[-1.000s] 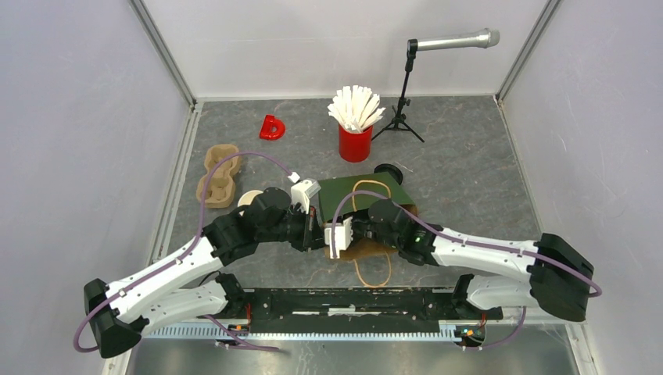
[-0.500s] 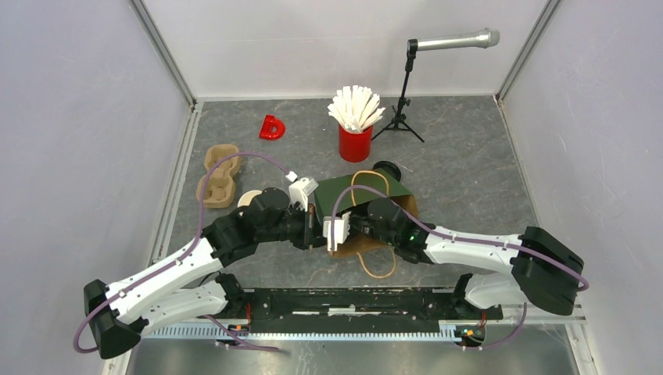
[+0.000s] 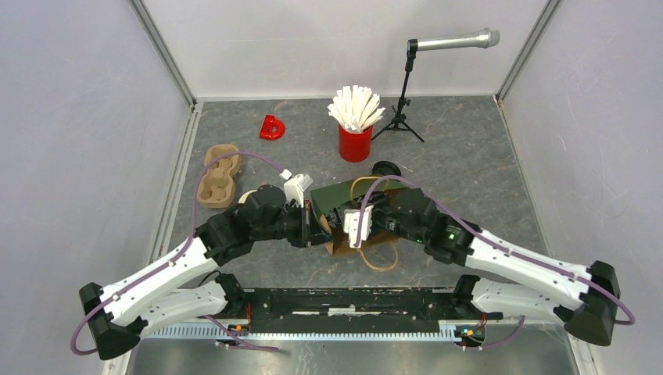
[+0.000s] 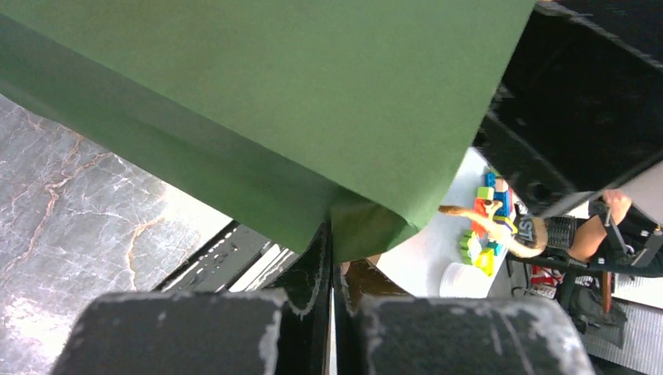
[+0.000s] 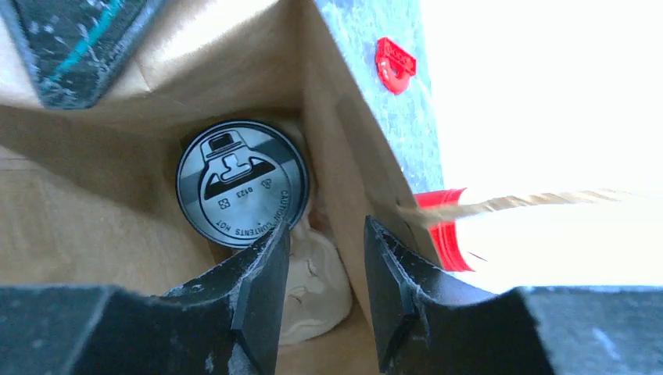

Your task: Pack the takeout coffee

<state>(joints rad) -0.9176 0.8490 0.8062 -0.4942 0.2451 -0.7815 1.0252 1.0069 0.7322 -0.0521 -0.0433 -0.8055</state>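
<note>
The left gripper (image 4: 328, 250) is pinching the green bag (image 4: 258, 101) by its rim while the right gripper (image 5: 324, 273) is hovering at the mouth, fingers parted and empty, over a lidded cup (image 5: 242, 183) lying inside, so I'd say the other cup (image 3: 249, 197), beside the left arm, needs fetching next.

From the top camera I can't see inside the green paper bag with the brown lining (image 3: 338, 195), since my left arm (image 3: 234, 230) and right arm (image 3: 438, 230) sit over its mouth. Right wrist cam only gives me the round black plastic lid (image 5: 242, 183) of the small white paper cup, with the body hidden below. The second small white paper cup (image 3: 248, 195) is just a cream sliver behind the left arm.
</note>
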